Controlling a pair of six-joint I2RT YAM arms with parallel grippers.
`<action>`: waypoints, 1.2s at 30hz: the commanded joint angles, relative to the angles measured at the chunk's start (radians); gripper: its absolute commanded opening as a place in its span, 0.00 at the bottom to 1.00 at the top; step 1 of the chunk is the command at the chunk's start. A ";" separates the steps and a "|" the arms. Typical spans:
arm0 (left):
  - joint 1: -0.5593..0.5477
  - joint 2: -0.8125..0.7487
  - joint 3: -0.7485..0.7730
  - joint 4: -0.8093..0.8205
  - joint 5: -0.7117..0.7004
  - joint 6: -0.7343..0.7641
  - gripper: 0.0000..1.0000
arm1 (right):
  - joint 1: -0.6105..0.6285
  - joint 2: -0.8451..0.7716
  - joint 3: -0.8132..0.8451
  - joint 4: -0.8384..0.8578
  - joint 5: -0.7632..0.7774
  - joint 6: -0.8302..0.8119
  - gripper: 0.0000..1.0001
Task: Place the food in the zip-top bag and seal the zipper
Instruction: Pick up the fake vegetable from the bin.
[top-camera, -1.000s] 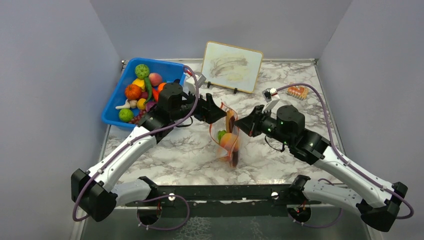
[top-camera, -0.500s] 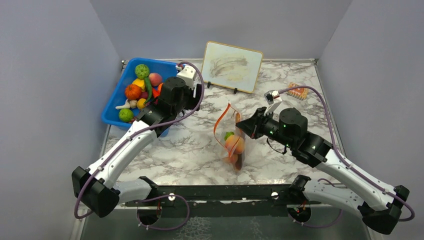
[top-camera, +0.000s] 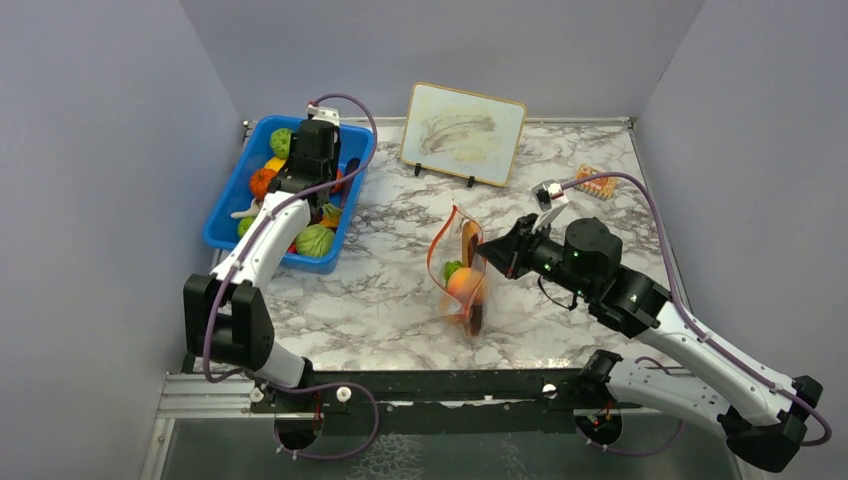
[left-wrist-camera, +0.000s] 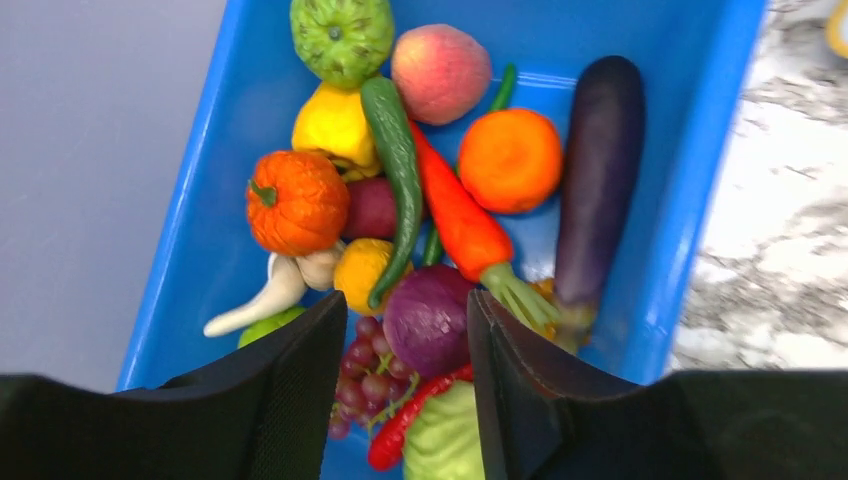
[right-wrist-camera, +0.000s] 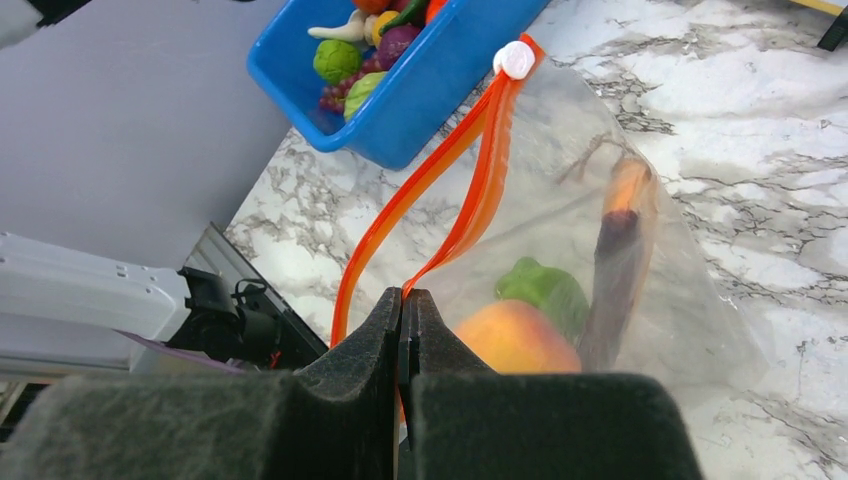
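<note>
1. Since only the right gripper props up the zip-top bag at centre frame, the top view shows a one-point pinch on a floppy pouch. If it slips, the bag likely flops onto the table and spills. The left gripper is over the blue bin at upper left, well apart from the bag.
2. Left wrist view: the jaws stand apart with nothing between them, above a purple round piece at lower centre. The food is packed tight, with the carrot, green chilli and grapes right against it. Risk: the close catches a neighbour too, or the glossy piece squirts out sideways.
3. Right wrist view: the jaws are closed on the zipper at bottom centre. The strip loops open up to the slider tab at top centre. The film is clear, with a peach, green pepper and dark brown slice inside. Risk: the mouth looks narrow, so an incoming piece could snag the strip and drag it out of the pinch.
</note>
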 joint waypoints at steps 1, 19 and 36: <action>0.075 0.095 0.081 0.055 0.067 0.029 0.47 | 0.005 -0.014 0.035 0.034 0.028 -0.015 0.01; 0.231 0.469 0.251 0.115 0.105 0.004 0.45 | 0.005 0.015 0.057 0.011 0.025 0.033 0.01; 0.270 0.561 0.250 0.138 0.283 -0.056 0.44 | 0.005 0.023 0.066 -0.005 0.002 0.049 0.01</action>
